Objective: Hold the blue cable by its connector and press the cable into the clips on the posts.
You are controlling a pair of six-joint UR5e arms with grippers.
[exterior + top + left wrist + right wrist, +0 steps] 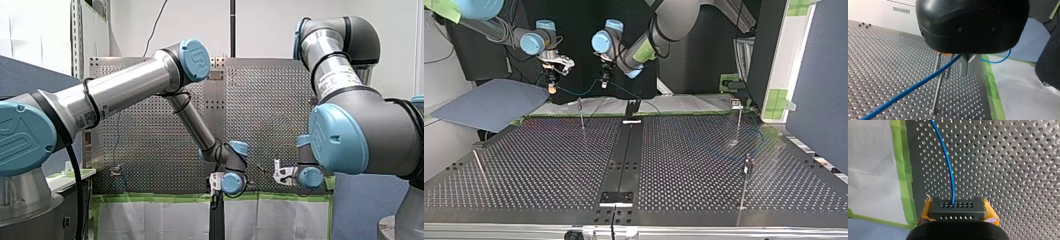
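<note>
The blue cable point(948, 165) leaves a black connector point(957, 206) that my right gripper point(958, 216) is shut on, one yellow pad point(990, 213) on each side. In the top view that gripper point(552, 86) hangs at the table's far edge, left of my left gripper point(604, 81). The cable point(583, 93) sags between the two. My left gripper point(967, 71) has its metal fingers together, and the cable point(923, 82) passes through them, over a thin post point(937, 82) with an orange clip. From there the cable trails across the table point(704, 150) toward the far right posts.
Thin posts stand near the far middle point(581, 114), at the right point(738, 117) point(746, 172) and at the left point(479, 167). A black bracket point(633, 108) sits on the centre rail. Green tape point(904, 177) lines the table's edge, with a blue sheet point(494, 102) beyond.
</note>
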